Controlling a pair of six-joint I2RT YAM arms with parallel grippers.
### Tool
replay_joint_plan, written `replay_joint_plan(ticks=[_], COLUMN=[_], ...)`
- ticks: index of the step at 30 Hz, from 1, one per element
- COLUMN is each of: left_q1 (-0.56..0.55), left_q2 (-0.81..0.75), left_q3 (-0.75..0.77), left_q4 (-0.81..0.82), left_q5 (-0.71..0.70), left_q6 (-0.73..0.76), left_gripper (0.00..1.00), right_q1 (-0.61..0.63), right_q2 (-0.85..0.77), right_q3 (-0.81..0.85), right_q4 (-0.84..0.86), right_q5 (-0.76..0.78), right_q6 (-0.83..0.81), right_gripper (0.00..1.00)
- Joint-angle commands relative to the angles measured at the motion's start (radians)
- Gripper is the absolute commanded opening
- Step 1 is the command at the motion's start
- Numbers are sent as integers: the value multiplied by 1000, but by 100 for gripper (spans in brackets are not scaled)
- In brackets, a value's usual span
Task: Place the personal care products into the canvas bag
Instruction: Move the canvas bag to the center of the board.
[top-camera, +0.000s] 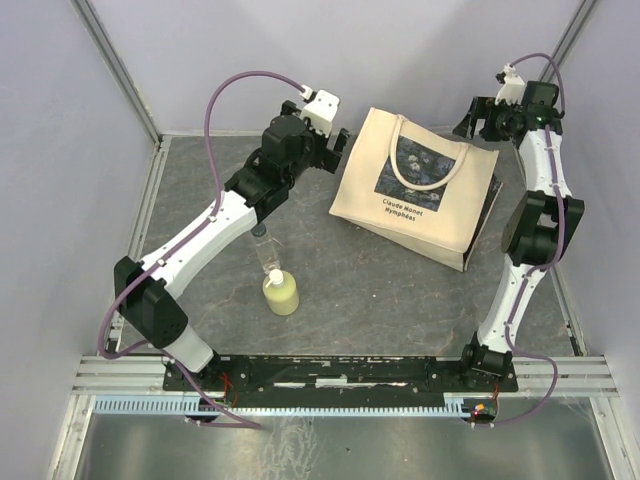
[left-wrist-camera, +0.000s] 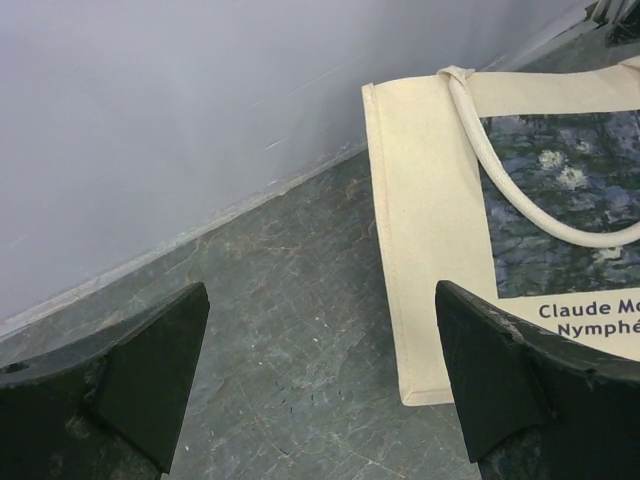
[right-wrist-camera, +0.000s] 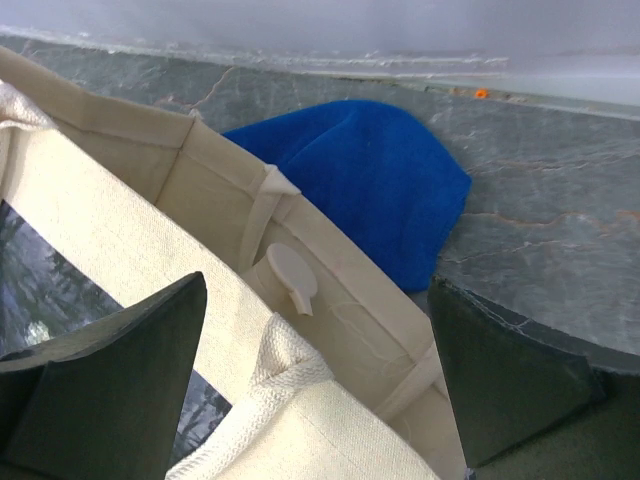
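The canvas bag (top-camera: 420, 190) lies on the table at centre right, its dark printed panel facing up. My right gripper (right-wrist-camera: 318, 285) hangs open over the bag's mouth (right-wrist-camera: 330, 300), where the pale cap (right-wrist-camera: 290, 275) of a bottle shows inside. Nothing is between its fingers. My left gripper (left-wrist-camera: 320, 295) is open and empty above bare table, just left of the bag's left edge (left-wrist-camera: 420, 250). A yellow-green bottle (top-camera: 281, 293) and a clear black-capped bottle (top-camera: 266, 255) stand side by side on the table under the left arm.
A blue cloth (right-wrist-camera: 370, 190) lies bunched behind the bag, against its back side. The pale back wall (left-wrist-camera: 200, 120) rises just beyond both grippers. Metal rails border the grey table (top-camera: 380, 300) on the left and right.
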Motion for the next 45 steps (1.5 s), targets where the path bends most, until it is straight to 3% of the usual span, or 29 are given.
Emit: replay_joint_plan(ticks=[1, 12, 22, 28, 29, 34, 38, 40, 45], left_q1=[16, 33, 35, 38, 38, 39, 39, 40, 41], left_q2=[2, 38, 20, 2, -1, -1, 3, 4, -14], left_q3=[2, 25, 8, -9, -8, -2, -2, -2, -19], left_q4=[30, 29, 35, 45, 49, 65, 66, 61, 59], left_q5=[-1, 23, 50, 61, 63, 85, 101, 106, 97], left_q6=[26, 29, 36, 40, 39, 34, 33, 32, 46], left_gripper=[100, 100, 100, 99, 100, 100, 100, 100, 100], right_q1=[-6, 17, 123, 201, 217, 262, 251, 224, 146], right_q2=[39, -66, -161, -305, -334, -469, -467, -427, -329], right_q3=[103, -90, -153, -219, -232, -325, -350, -320, -230], right_q4=[-90, -198, -317, -345, -349, -323, -281, -270, -206], right_q5=[-162, -284, -256, -134, -108, 7, 142, 120, 69], right_q6=[-19, -96, -179, -176, -170, -130, -114, -103, -87], right_gripper=[98, 84, 31, 2, 1, 3, 46, 57, 71])
